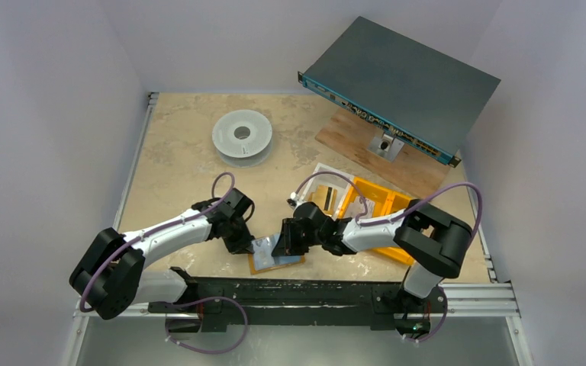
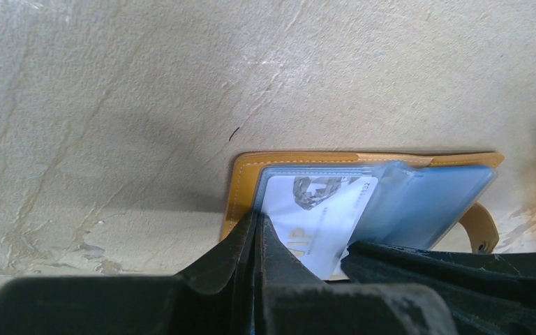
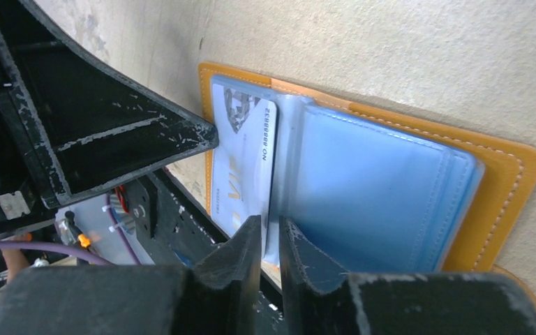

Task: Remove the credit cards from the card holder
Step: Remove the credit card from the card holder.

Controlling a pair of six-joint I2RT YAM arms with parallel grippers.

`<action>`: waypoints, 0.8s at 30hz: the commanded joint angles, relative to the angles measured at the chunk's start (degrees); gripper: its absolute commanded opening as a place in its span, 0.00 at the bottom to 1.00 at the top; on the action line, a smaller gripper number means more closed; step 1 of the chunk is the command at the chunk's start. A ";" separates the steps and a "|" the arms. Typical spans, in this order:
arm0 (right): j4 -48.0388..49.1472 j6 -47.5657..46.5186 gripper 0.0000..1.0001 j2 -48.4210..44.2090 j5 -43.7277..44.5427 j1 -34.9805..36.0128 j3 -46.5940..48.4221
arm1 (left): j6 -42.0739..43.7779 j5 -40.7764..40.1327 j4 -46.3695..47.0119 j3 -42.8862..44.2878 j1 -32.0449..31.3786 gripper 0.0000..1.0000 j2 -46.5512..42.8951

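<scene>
Each arm has a white shell on its long link and chunky black housings at the joints, alike on the left arm (image 1: 169,229) and the right arm (image 1: 374,229). A thin purple cable (image 1: 223,183) loops out of each arm near the wrist, and another trails below the black base rail (image 1: 297,293) along the near edge of the bench (image 1: 183,145). The left tool (image 2: 257,227) and right tool (image 3: 265,234) are matte black, with wedge-shaped fingers (image 3: 241,258) tapering to narrow tips, their surfaces scuffed with pale scratches.
</scene>
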 commanded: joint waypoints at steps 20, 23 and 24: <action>9.51 4.10 0.00 5.28 -6.10 -0.42 -0.66 | 5.00 -0.34 0.17 -3.47 -0.88 0.00 -0.04; 8.10 4.35 0.00 3.93 -4.17 -0.44 -1.35 | 7.13 -0.69 -2.70 -1.59 -0.81 0.04 -1.68; 7.83 4.37 0.00 3.60 -3.78 -0.44 -1.53 | 7.55 -0.58 -3.15 -1.43 -0.86 0.08 -2.49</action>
